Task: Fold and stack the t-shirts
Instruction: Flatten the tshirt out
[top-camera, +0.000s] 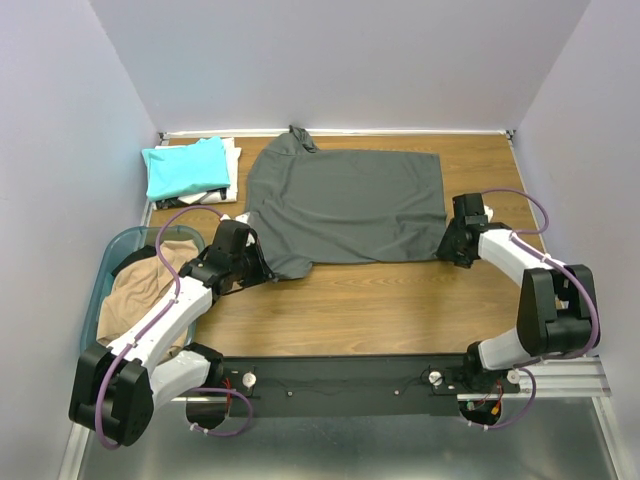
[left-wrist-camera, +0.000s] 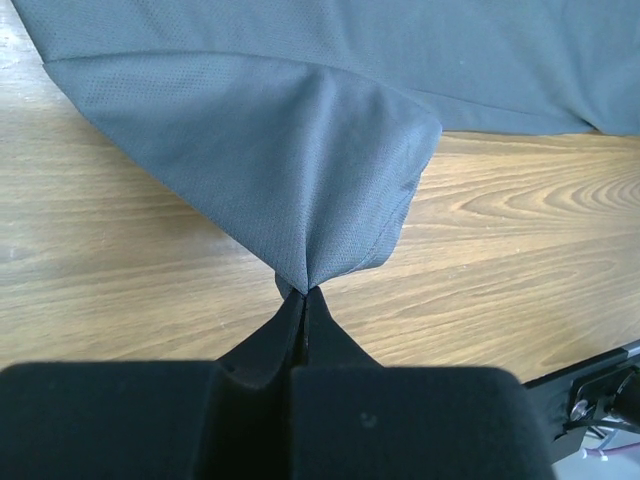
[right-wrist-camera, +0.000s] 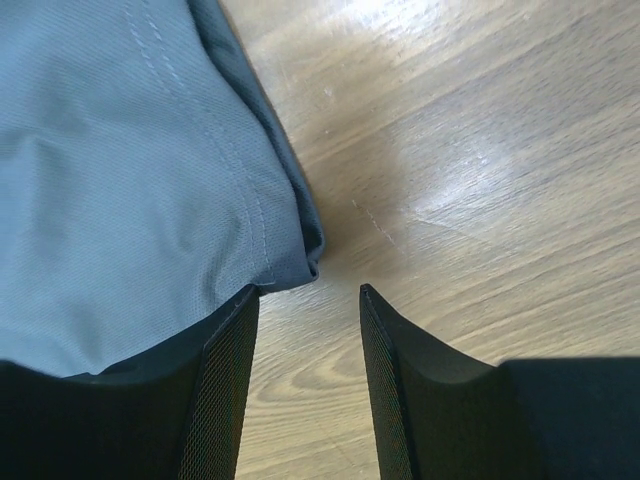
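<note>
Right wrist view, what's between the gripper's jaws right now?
A corner of the dark grey t-shirt, in the right wrist view; bare wooden table shows beside one jaw of the right gripper.

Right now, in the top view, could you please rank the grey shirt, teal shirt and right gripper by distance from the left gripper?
1. Grey shirt: pinched in the left gripper.
2. Teal shirt: far-left corner.
3. Right gripper: at the shirt's right edge.

Black left pincer (left-wrist-camera: 303, 300), purple cables (top-camera: 520, 193)
</note>
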